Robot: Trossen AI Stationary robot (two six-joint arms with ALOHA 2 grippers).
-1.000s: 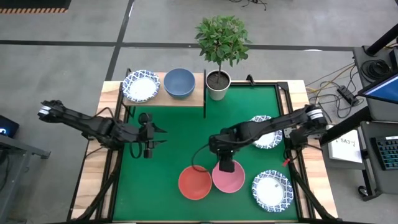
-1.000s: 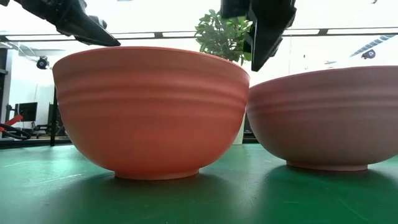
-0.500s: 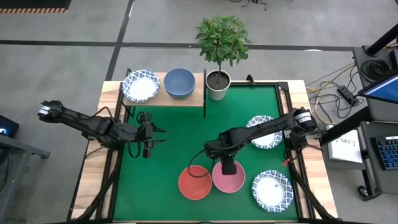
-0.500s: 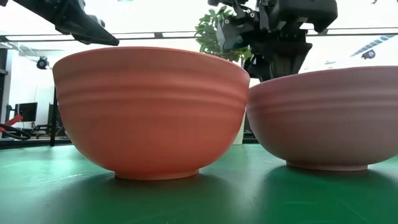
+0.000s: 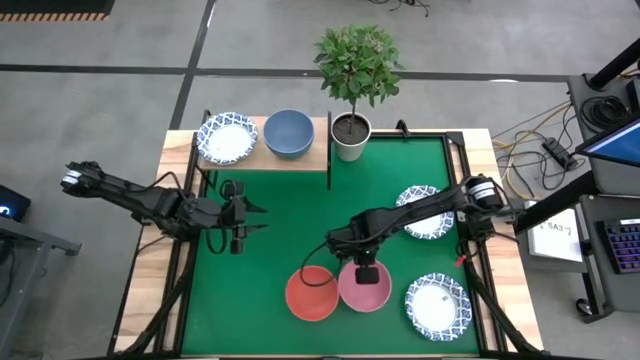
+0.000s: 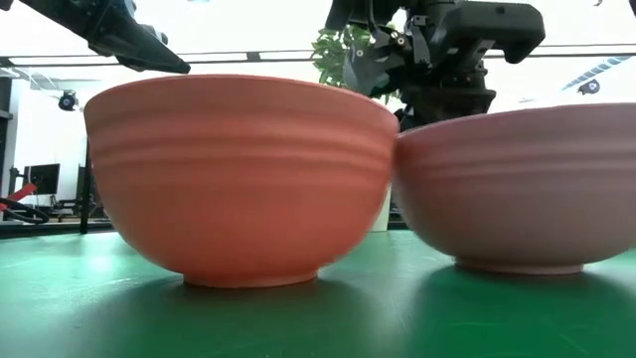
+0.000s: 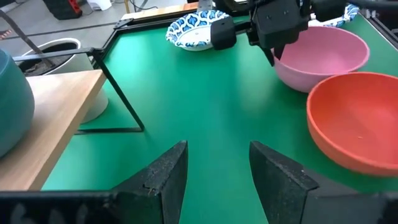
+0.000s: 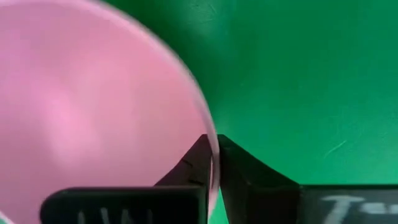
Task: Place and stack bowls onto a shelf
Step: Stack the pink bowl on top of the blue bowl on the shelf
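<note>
The pink bowl (image 5: 362, 295) and the red bowl (image 5: 308, 297) stand side by side on their bases on the green mat, near its near edge. My right gripper (image 5: 366, 272) is down on the pink bowl's far rim and shut on it. My left gripper (image 5: 250, 218) is open and hovers over the mat's left half, below the shelf (image 5: 312, 152). On the shelf sit a blue bowl (image 5: 288, 132) and a blue-patterned white plate (image 5: 227, 138). Two more patterned plates (image 5: 425, 212) (image 5: 437, 305) lie on the mat's right side. My right gripper pinches the pink bowl's rim (image 8: 213, 144) on the bowl's far side. One finger (image 8: 194, 165) is inside the bowl and the other (image 8: 242, 169) outside. The fingers come from above, pointing down. The bowl (image 6: 517, 189) sits upright with its base on the mat.
A white plant pot (image 5: 350, 136) with a leafy plant stands at the shelf's right end. The red bowl (image 6: 238, 179) stands right against the pink bowl's side. Open green mat (image 5: 300, 225) lies between the shelf and the bowls. A black frame borders the mat.
My right gripper has moved down and a little toward the near edge, from above the pink bowl's far side onto its rim. The left arm has kept still.
</note>
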